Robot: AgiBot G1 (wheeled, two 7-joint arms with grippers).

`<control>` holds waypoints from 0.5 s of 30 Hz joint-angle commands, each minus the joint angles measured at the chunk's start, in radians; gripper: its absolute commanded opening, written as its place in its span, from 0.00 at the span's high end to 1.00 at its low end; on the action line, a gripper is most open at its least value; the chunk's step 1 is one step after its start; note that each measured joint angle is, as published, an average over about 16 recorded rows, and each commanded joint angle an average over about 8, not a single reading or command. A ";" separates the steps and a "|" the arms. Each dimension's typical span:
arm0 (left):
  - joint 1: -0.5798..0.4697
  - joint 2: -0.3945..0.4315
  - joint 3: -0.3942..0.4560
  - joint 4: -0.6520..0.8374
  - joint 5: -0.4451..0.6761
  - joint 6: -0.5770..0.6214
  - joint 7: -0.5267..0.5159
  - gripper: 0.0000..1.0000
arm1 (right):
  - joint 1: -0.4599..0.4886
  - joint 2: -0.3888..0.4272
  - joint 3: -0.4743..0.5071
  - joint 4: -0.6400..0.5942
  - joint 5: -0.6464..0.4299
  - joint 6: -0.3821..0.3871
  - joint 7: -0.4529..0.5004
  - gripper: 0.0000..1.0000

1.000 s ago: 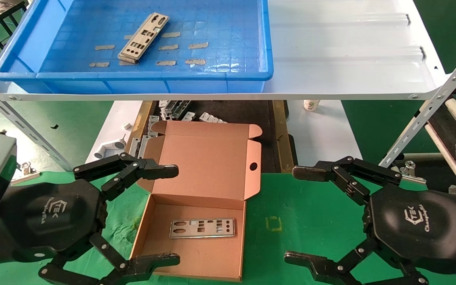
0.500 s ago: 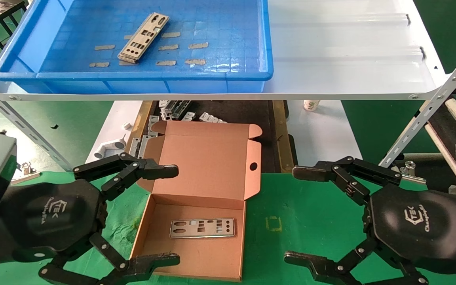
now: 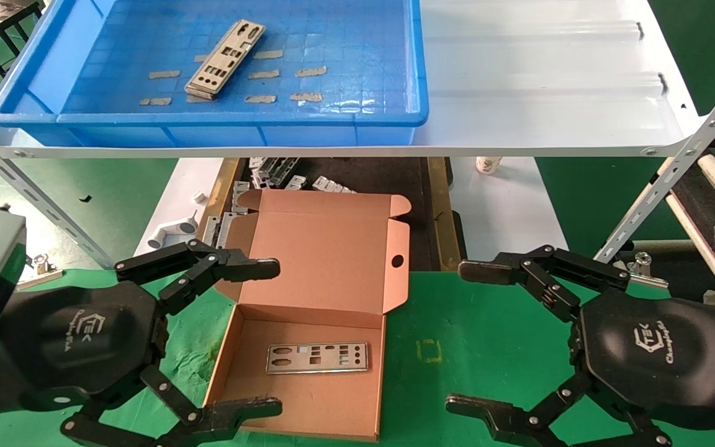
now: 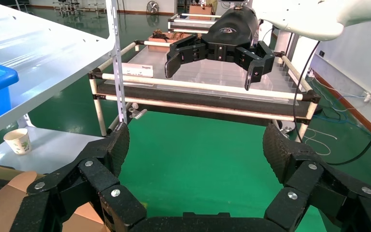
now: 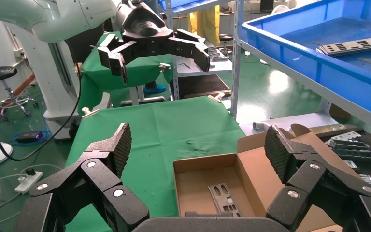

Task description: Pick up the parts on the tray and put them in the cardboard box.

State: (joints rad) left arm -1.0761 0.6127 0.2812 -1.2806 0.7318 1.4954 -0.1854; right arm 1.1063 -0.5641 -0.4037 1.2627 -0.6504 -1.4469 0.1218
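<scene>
**One plate is in the box, more wait in the tray**

The cardboard box (image 3: 326,298) lies open on the green bench (image 3: 488,347), right in front of the robot. Its lid is folded back so things can be dropped in from above. One flat silver part (image 3: 317,358) already lies flat on the box floor.

More parts (image 3: 226,59) sit in a small stack in the blue tray (image 3: 357,118). The tray is up on a white shelf (image 3: 550,81), farther away and higher than the box. The stack lies near the middle of the tray, among some tan tape strips (image 3: 308,71).

The left gripper (image 3: 270,337) is low, by the left side of the box. Its jaws are spread wide and hold nothing. One finger is over the back left corner of the box and the other is over the front left corner.

The right gripper (image 3: 466,338) is on the other side, over the green bench, a little away from the box. Its jaws are wide and hold nothing too.

I think both arms are waiting with jaws wide so they are ready to grab. The stack is nearer to the left gripper, so the left arm looks like the easier one to reach up for it. It would have to lift up over the tray wall first.
</scene>
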 commanded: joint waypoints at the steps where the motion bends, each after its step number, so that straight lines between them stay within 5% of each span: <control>1: 0.000 0.000 0.000 0.000 0.000 0.000 0.000 0.00 | 0.000 0.000 0.000 0.000 0.000 0.000 0.000 0.00; 15: 0.000 0.000 0.000 0.000 0.000 0.000 0.000 0.00 | 0.000 0.000 0.000 0.000 0.000 0.000 0.000 0.00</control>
State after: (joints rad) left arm -1.0761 0.6127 0.2812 -1.2806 0.7318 1.4954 -0.1854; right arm 1.1063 -0.5641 -0.4037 1.2627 -0.6503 -1.4469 0.1218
